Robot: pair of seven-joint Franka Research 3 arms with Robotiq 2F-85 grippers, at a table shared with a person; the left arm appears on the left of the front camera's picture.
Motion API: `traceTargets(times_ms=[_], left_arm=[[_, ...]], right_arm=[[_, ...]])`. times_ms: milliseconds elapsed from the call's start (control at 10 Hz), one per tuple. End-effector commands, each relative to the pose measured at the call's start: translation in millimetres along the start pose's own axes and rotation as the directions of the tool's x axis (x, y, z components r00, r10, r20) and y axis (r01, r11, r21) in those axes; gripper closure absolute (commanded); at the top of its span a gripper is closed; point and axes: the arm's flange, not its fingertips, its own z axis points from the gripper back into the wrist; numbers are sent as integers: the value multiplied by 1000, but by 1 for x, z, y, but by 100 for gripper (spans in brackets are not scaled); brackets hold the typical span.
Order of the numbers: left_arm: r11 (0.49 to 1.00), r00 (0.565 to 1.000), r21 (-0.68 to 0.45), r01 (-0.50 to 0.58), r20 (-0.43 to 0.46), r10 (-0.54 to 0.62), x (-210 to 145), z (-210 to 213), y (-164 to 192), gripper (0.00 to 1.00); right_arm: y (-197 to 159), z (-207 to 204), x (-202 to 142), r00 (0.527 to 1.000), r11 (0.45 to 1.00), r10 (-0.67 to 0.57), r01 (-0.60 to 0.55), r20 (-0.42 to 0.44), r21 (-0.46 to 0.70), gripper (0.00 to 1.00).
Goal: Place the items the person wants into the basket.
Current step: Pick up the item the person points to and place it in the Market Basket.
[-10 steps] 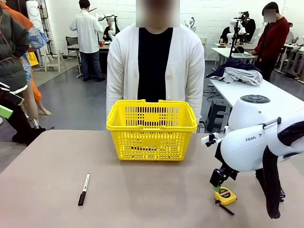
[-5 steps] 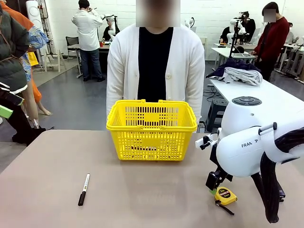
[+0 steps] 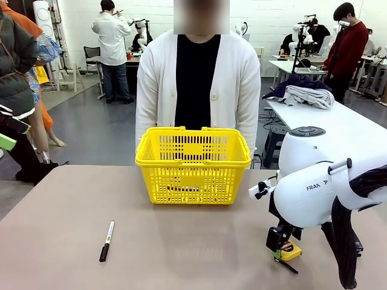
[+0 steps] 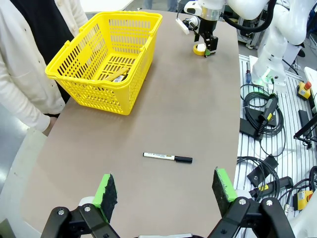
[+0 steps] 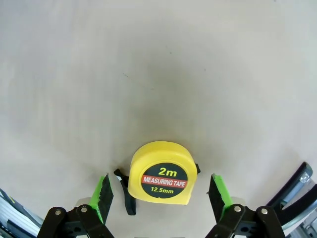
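The yellow lattice basket (image 3: 193,163) stands at the far middle of the table, right in front of the person (image 3: 196,84) in a white cardigan. The small round yellow tape measure (image 5: 159,173) lies flat on the table near the right front, its black strap (image 5: 125,197) trailing beside it. My right gripper (image 5: 161,193) is open and straddles it, one green pad on each side, not touching. The front view shows that right gripper (image 3: 277,246) low over the tape measure (image 3: 292,251). My left gripper (image 4: 165,188) hangs open high above the table, holding nothing. Something dark and elongated (image 4: 117,75) lies inside the basket (image 4: 106,54).
A white-barrelled marker with a black cap (image 3: 106,240) lies on the left front of the table, also the marker (image 4: 167,157) below my left gripper. Cables and gear (image 4: 267,124) sit beyond the table's edge. Bare tabletop stretches between the marker and the basket.
My right arm has shifted a little left and lowered, bringing its open gripper down around the tape measure. The basket, marker and person have not moved.
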Motion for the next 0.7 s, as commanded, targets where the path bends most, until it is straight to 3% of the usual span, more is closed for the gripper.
traceTargets(times_ms=[0,600], left_arm=[[1000,1000,-3,12,22,-12,-1,1,1,0],[1000,1000,-3,12,22,-12,-1,1,1,0]], right_arm=[[24,-24,-76,1000,1000,0,0,4,-11,0],[19,-34,-72,999,999,12,-11,-33,30,0]])
